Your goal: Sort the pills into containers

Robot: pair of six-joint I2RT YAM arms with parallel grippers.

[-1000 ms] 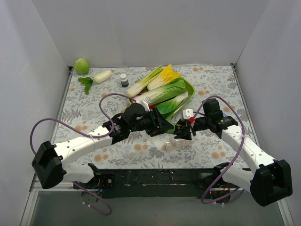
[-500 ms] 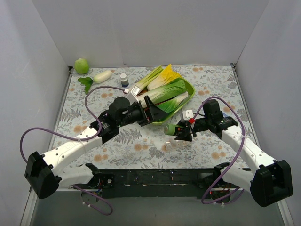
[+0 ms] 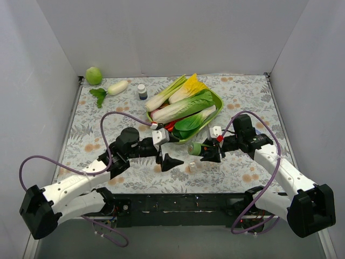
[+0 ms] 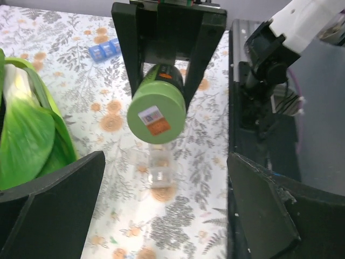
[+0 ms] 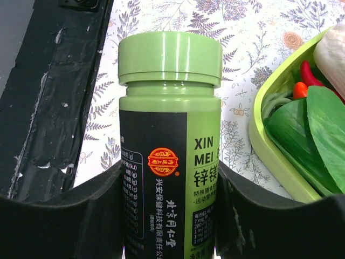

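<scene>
The right hand (image 3: 211,152) pinched a green bottle (image 5: 170,135) over the floral table (image 3: 242,91), while the left hand (image 3: 167,157) hung spread wide near the clear containers (image 4: 155,168).

There is one clear pill-organizer strip (image 4: 156,164), one blue compartment strip (image 4: 105,49), one green pill bottle (image 5: 170,151) and one small dark bottle (image 3: 142,91). One green tray (image 3: 218,102) carries one leek (image 3: 161,97), one yellow-leafed cabbage (image 3: 191,86), two bok choy (image 3: 186,106) and one red chili (image 3: 170,125). One round green fruit (image 3: 94,75) and one white radish (image 3: 117,87) lie on the tabletop (image 3: 97,124).
</scene>
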